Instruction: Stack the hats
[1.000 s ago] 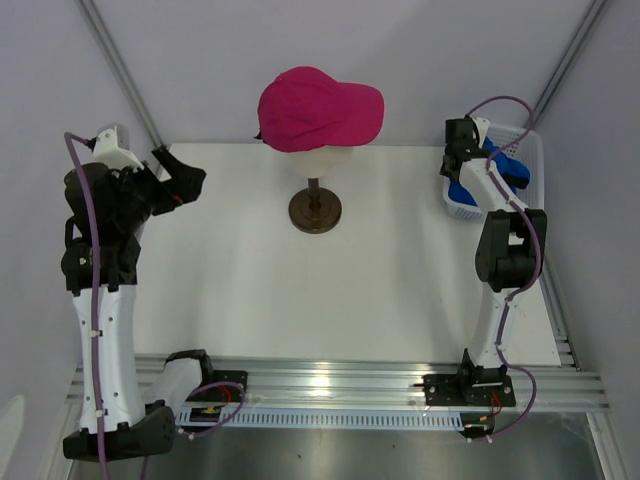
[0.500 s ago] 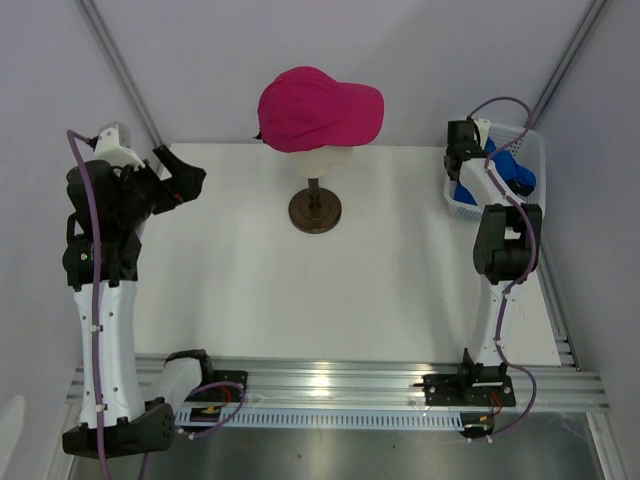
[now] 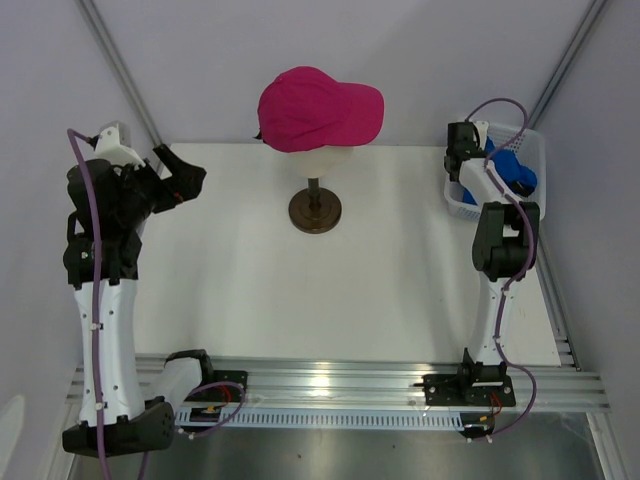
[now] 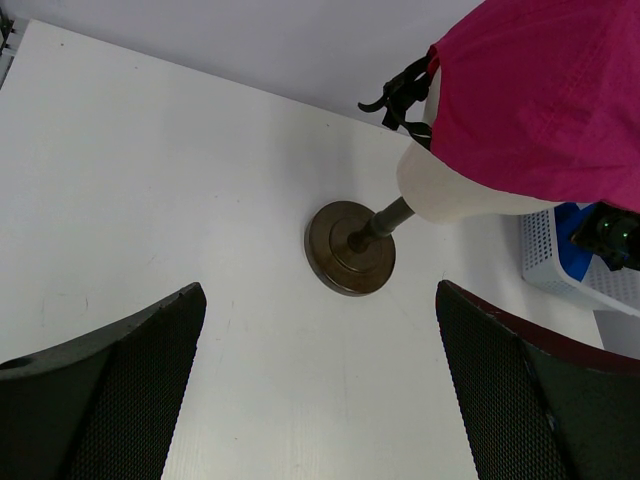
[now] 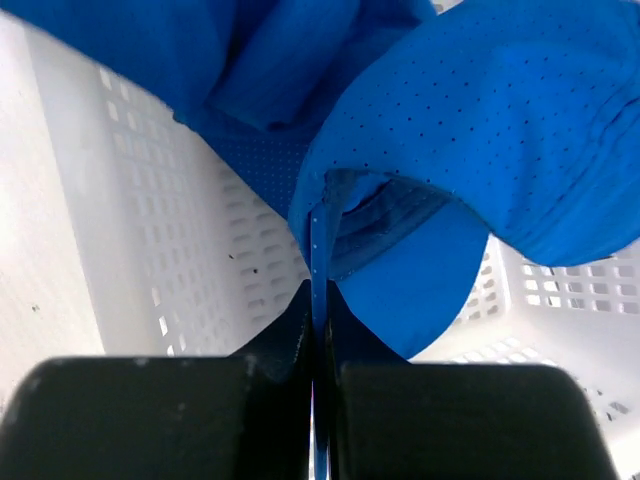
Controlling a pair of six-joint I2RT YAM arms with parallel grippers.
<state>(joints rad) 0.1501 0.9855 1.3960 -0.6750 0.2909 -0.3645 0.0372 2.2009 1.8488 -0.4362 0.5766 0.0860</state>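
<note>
Tabletop [image 3: 250, 290]: two hats [image 3: 320, 108] [image 3: 516, 172], one basket [image 3: 533, 143]

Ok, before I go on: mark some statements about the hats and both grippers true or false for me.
1. The pink hat sits on the mannequin head. True.
2. The right gripper hangs open above the basket. False: it is shut on a fold of the blue hat, down inside the basket.
3. The left gripper is open and holds nothing. True.
4. The blue hat is stacked on the pink hat. False: it lies in the basket at the right side of the table, apart from the pink hat.
</note>
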